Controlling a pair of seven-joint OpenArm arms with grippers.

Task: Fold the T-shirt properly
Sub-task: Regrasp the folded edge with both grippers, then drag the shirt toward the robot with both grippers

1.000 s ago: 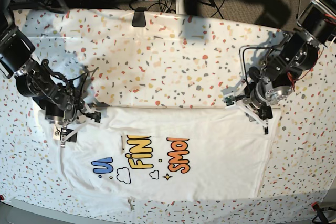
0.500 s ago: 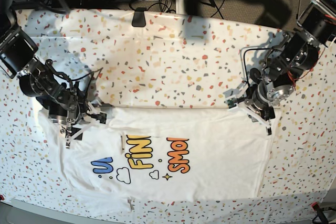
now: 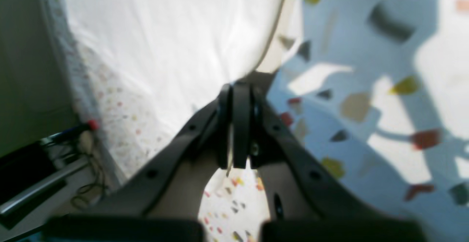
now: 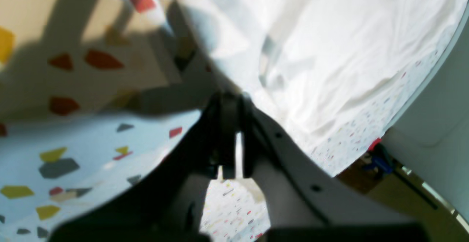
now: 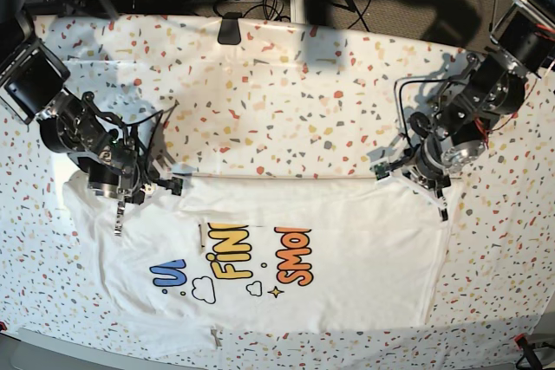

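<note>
Two claws are in view, one on each arm. The left claw [image 5: 441,206], at the right of the base frame, is shut above the shirt's edge; in its wrist view the fingers [image 3: 234,132] meet with no cloth between them. The right claw [image 5: 117,214], at the left, is likewise closed above the fabric, fingers [image 4: 229,135] together. One T-shirt [image 5: 347,249] lies across the lower half of the frame, folded, print partly showing: three coloured words cut off by the fold. One speckled surface [image 5: 286,93] carries it. One black clip [image 5: 230,28] sits at the upper edge.
</note>
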